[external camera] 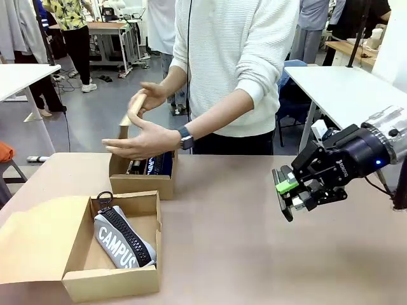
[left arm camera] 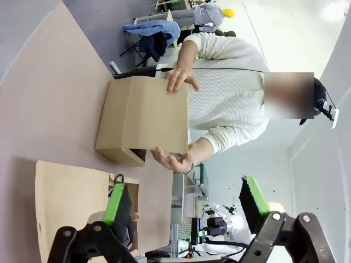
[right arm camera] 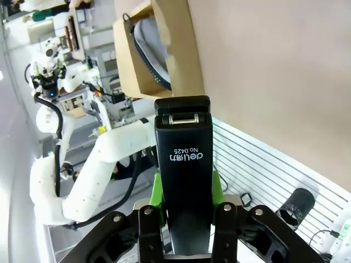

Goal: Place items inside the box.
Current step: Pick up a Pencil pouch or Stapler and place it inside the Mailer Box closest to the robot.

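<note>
My right gripper (external camera: 294, 194) hovers above the table at the right, shut on a black stapler (right arm camera: 184, 159) that stands up between its green pads (right arm camera: 157, 189). A near open cardboard box (external camera: 111, 279) at the front left holds the grey "CAMPUS" pencil case (external camera: 122, 240), also seen as the pencil case (right arm camera: 149, 48) in the right wrist view. A far box (external camera: 141, 183) holds a navy zip pencil case (external camera: 157, 165). The person's hands (external camera: 147, 138) are on this far box (left arm camera: 142, 118) and its flap. My left gripper (left arm camera: 184, 205) is open with nothing between its fingers.
The near box's wide flap (external camera: 35, 238) lies open to the left. Bare brown tabletop (external camera: 254, 254) stretches between the boxes and my right gripper. The person (external camera: 235, 70) stands at the far edge. My left arm (right arm camera: 93, 175) is seen in the right wrist view.
</note>
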`<state>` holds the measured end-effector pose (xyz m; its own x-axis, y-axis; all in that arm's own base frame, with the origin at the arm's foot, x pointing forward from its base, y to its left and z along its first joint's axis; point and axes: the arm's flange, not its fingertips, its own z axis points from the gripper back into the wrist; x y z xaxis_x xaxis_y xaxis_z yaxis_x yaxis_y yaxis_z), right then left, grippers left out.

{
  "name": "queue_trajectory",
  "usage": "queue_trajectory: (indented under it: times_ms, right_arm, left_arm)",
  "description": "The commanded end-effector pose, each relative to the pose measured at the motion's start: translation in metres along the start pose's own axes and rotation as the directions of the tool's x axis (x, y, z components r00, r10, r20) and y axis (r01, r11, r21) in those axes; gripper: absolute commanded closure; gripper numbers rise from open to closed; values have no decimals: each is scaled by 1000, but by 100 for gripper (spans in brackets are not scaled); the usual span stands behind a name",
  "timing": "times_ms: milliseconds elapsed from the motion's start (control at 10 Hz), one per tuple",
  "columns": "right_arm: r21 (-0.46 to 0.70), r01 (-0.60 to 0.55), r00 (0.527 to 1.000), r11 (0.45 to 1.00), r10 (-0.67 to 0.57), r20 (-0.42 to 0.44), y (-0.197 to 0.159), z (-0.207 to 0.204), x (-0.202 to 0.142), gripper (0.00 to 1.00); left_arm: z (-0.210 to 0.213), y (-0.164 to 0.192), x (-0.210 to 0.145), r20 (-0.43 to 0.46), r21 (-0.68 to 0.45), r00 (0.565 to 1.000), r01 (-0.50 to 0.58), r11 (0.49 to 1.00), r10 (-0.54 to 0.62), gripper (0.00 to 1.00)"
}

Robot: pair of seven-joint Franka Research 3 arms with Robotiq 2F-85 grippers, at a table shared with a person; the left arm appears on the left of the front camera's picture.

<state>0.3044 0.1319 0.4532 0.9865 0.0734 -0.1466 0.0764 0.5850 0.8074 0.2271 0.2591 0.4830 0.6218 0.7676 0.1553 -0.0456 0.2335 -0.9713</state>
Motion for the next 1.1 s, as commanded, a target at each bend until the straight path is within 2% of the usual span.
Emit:
queue_trajectory:
  times_ms: [0,500,700,900,1000]
  right_arm:
    - [-14,-14,1000,1000,14,-14,3,-6,-5,63]
    - [-39,-12,1000,999,11,-29,8,-14,1,63]
    - [-109,-52,997,993,46,-61,30,-36,22,63]
    - [-208,-36,996,977,20,-82,61,-76,52,63]
    - [-256,-57,991,965,24,-132,74,-94,63,63]
  left_arm:
    - [1,0,0,0,-19,1000,14,1000,-14,0]
    - [1,0,0,0,-19,1000,14,1000,-14,0]
    - [1,0,0,0,-19,1000,14,1000,-14,0]
    - [1,0,0,0,-19,1000,14,1000,-14,0]
    - [1,0,0,0,-19,1000,14,1000,-14,0]
